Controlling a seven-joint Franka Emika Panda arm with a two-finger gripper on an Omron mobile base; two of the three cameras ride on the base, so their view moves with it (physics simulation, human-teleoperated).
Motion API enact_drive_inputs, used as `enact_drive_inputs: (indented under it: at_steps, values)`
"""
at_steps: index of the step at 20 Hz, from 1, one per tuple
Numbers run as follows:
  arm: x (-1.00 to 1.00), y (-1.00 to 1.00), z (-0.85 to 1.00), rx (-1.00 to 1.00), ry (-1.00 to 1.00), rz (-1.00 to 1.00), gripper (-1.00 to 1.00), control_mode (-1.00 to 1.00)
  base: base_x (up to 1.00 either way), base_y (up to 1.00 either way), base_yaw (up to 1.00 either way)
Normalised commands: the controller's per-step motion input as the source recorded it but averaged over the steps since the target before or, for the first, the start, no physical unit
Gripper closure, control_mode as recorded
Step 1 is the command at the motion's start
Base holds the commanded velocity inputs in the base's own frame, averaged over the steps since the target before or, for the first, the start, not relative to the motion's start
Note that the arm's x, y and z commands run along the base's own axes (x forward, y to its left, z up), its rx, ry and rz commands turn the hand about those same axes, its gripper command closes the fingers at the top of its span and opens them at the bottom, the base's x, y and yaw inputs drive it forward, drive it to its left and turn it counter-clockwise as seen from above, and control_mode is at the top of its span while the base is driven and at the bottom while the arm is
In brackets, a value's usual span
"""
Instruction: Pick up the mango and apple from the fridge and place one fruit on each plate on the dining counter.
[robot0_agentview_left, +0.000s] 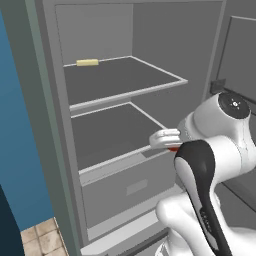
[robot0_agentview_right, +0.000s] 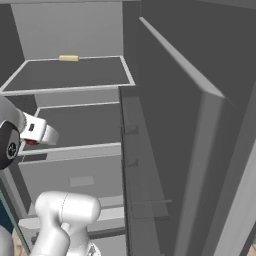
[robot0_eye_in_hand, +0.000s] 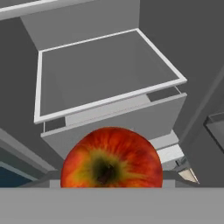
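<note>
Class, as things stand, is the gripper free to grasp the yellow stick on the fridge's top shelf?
Probably not. The gripper is shut on the apple, in front of the lower shelf. The yellow stick lies unobstructed at the back of the top shelf, but the jaws are occupied.

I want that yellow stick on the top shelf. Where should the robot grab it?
Grip the stick across its narrow middle, reaching in from the open front: it lies flat and sideways at the back of the shelf. The gripper holds the apple, so probably set that down first.
</note>
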Motion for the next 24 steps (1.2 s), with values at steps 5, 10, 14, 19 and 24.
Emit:
enact_drive_inputs:
  at_steps: [5,10,14,19,24]
  values:
    - [-0.03,0.0,0.0,0.0,0.0,0.0,1.0,1.0,-0.08,0.0,0.0]
    - [0.0,0.0,0.0,0.0,0.0,0.0,1.0,1.0,-0.91,0.0,-0.08]
    - [0.0,0.0,0.0,0.0,0.0,0.0,1.0,1.0,-1.0,-0.11,-0.14]
    - [0.0,0.0,0.0,0.0,0.0,0.0,1.0,1.0,-1.0,-0.35,-0.14]
    - [0.0,0.0,0.0,0.0,0.0,0.0,1.0,1.0,-1.0,-0.16,-0.03]
